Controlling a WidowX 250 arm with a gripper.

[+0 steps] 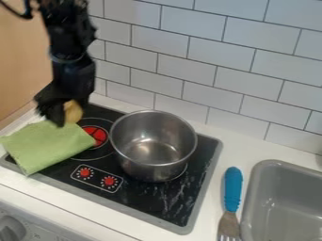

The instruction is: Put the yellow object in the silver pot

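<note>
By the green folded cloth (pixel 48 145), we note black two-finger pincer (pixel 61 114) pinching rounded yellow object (pixel 73 112); drop into round silver metal pot (pixel 154 164) remains.

Black arm hanging down at the upper left, pincer lowest.
The robot's single arm (pixel 66 30) comes into the camera view from the top edge, close to the left corner, and hangs nearly upright, leaning only slightly. A thin dark cable (pixel 19 14) curves in a loop beside its upper part, at the very corner. Partway down, a paler band (pixel 66 60) circles the arm, with a knobbly, uneven stretch above it and a smoother, thicker wrist (pixel 76 75) beneath. The black pincer (pixel 58 113) is at the lower end, broadening toward the left side of the view and pointing downward; its exact outline is hard to make out.
</note>
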